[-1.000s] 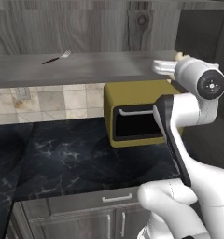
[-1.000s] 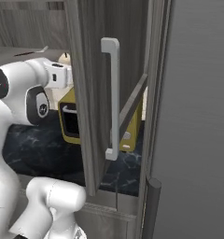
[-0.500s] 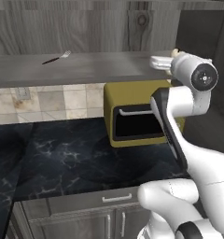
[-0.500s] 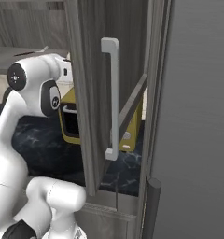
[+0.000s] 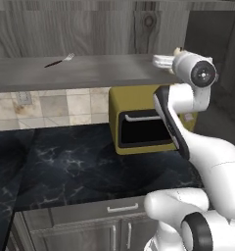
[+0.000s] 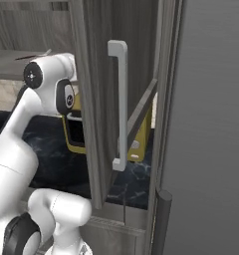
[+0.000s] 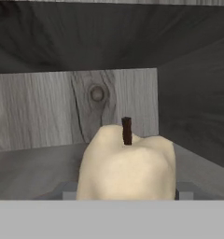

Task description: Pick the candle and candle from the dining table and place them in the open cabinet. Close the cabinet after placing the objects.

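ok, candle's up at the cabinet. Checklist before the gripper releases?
1. Small cream lumpy candle in the gripper: ok, it sits right at the hand camera.
2. Candle over the flat grey cabinet shelf: ok.
3. Candle resting on the shelf: cannot tell, its base is hidden.
4. Room behind the candle: ok, the wood-grain back wall is well behind.
5. Grey wood-grain cabinet door open: ok.
6. Second candle: cannot tell.

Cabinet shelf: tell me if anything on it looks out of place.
A fork lies alone and askew on the cabinet's inner shelf, an odd spot for cutlery. The candle sits upright between the gripper's fingers.
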Controlling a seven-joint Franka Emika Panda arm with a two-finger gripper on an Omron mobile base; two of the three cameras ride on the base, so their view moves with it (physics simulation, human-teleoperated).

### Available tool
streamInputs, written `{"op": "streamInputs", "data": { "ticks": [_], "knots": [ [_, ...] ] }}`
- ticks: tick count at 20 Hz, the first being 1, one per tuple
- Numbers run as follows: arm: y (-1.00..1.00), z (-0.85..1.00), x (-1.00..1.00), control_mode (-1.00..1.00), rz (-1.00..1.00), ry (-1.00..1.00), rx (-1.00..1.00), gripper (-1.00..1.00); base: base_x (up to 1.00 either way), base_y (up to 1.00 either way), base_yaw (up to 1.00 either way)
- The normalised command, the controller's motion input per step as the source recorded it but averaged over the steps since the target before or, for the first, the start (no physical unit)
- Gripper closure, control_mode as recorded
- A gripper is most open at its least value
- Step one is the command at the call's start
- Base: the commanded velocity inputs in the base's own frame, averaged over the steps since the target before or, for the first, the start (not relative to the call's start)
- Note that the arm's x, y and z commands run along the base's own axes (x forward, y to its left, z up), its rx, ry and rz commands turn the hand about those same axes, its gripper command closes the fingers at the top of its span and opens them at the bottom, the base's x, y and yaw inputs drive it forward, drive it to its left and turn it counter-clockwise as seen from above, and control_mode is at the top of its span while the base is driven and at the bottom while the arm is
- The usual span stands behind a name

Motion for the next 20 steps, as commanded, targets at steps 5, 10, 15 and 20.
{"op": "streamInputs", "data": {
  "ticks": [5,10,15,20],
  "knots": [
    [-0.13,-0.04,0.36,-1.0,0.02,0.0,0.0,1.0,0.0,0.0,0.0],
    [-0.17,-0.11,0.32,-1.0,0.03,0.0,0.0,1.0,0.0,0.0,0.0],
    [-0.14,-0.12,0.32,-1.0,0.03,0.01,0.0,1.0,0.0,0.0,0.0],
    [-0.09,-0.12,0.3,-1.0,0.03,0.04,0.0,1.0,0.0,0.0,0.0]
  ]
}}
